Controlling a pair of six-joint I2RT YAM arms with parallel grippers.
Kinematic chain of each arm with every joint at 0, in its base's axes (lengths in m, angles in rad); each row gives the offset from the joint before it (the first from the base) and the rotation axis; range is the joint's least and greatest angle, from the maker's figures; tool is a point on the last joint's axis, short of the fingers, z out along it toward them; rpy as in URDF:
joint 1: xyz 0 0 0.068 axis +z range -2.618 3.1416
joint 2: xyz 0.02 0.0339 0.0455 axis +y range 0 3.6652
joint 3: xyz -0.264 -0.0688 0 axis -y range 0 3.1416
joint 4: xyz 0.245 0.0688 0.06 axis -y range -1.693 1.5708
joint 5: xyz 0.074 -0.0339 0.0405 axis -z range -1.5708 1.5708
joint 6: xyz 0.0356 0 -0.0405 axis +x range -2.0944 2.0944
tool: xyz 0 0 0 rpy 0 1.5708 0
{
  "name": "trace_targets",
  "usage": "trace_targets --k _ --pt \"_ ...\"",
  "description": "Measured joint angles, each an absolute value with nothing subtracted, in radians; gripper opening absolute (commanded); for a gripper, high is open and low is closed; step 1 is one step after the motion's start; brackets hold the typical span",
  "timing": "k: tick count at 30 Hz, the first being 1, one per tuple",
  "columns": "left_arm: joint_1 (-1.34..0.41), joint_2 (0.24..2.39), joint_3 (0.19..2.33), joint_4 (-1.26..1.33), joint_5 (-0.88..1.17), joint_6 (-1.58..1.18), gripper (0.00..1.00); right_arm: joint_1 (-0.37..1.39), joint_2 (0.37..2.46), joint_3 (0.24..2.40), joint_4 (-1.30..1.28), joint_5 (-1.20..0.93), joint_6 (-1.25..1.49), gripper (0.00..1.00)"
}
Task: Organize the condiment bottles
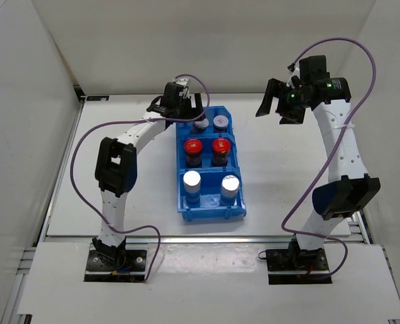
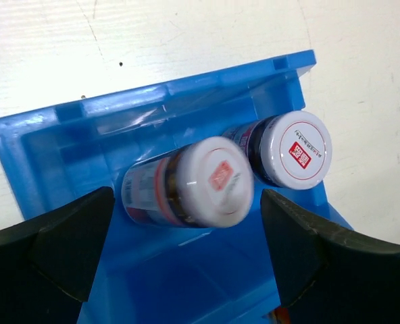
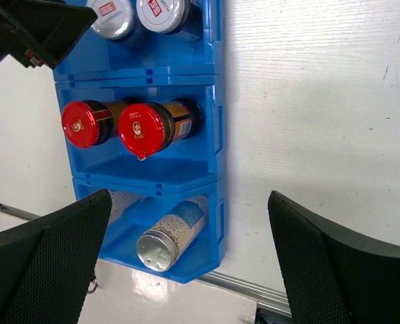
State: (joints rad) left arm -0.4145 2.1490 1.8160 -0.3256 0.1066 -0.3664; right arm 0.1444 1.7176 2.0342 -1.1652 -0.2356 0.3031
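In the right wrist view a finger (image 3: pixel 44 263) hides most of the left silver-topped jar (image 3: pixel 122 200), and the upper edge cuts off both printed-lid jars (image 3: pixel 161 13). The text on the lids (image 2: pixel 299 155) is too small to read.

White arms (image 1: pixel 336 138), black joint housings (image 1: pixel 115 165), looping purple cables (image 1: pixel 73 177), black mesh-textured gripper fingers (image 3: pixel 44 263), green wrist light (image 1: pixel 294 96)

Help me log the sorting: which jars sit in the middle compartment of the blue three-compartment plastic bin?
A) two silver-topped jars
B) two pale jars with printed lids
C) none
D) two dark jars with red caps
D: the top view shows the two dark cylindrical jars with red caps side by side in the middle compartment of the blue plastic bin.
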Motion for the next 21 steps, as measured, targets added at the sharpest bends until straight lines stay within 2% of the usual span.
trace_targets --k 8,14,17,21 --pt "-0.411 2.052 1.816 -0.339 0.064 -0.360 1.00 0.130 1.708 2.034 -1.168 -0.237 0.307 1.00" --pt "-0.411 1.859 1.789 -0.355 -0.011 -0.315 1.00 0.124 1.669 2.017 -1.174 -0.203 0.309 1.00" --pt "-0.411 1.684 1.674 -0.356 -0.100 -0.290 1.00 0.112 1.636 2.000 -1.179 -0.154 0.311 1.00" --pt "-0.411 1.388 1.392 -0.377 -0.238 -0.253 1.00 0.106 1.576 1.933 -1.180 -0.095 0.321 1.00"
